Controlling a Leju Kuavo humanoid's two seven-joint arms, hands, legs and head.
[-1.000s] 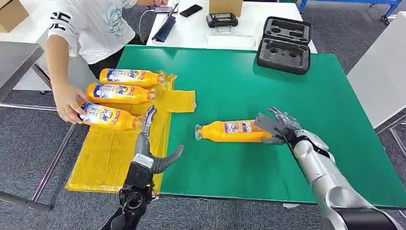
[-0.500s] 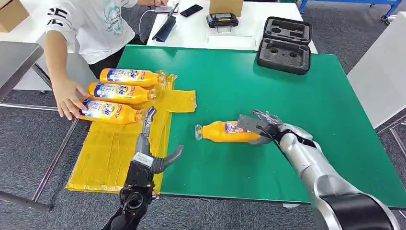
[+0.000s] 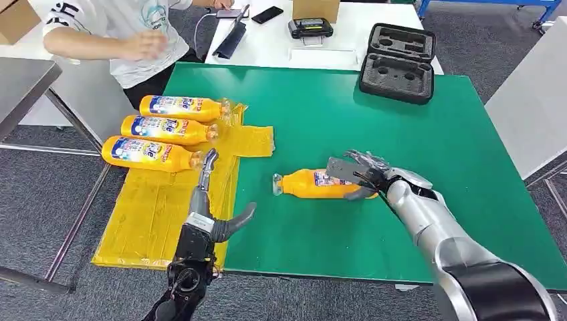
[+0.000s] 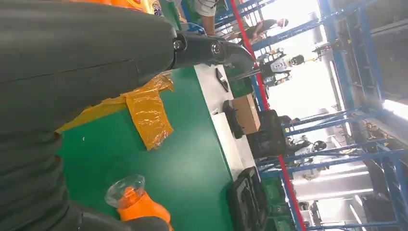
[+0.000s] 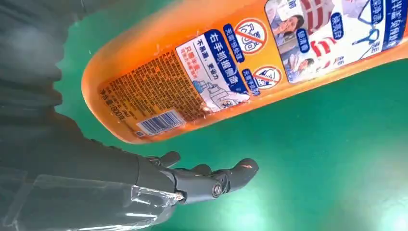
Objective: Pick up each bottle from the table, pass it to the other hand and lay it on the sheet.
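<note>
Three "Tide"-labelled bottles (image 3: 164, 130) on sheet (image 3: 157, 214)

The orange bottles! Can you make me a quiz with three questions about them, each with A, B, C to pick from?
1. Where does the lone bottle lie?
A. on the green table
B. on the yellow sheet
C. in the black case

2. How many bottles lie on the yellow sheet?
A. one
B. three
C. five

3. What is the right robot hand doing?
A. hanging beside the table
B. reaching around the lone bottle's base end
C. holding a phone

Answers:
1. A: the head view shows it on the green table, apart from the sheet.
2. B: three bottles lie side by side at the sheet's far end.
3. B: its fingers spread over the bottle's base end, though a firm grip cannot be told; the left robot hand is open, holding nothing.
</note>
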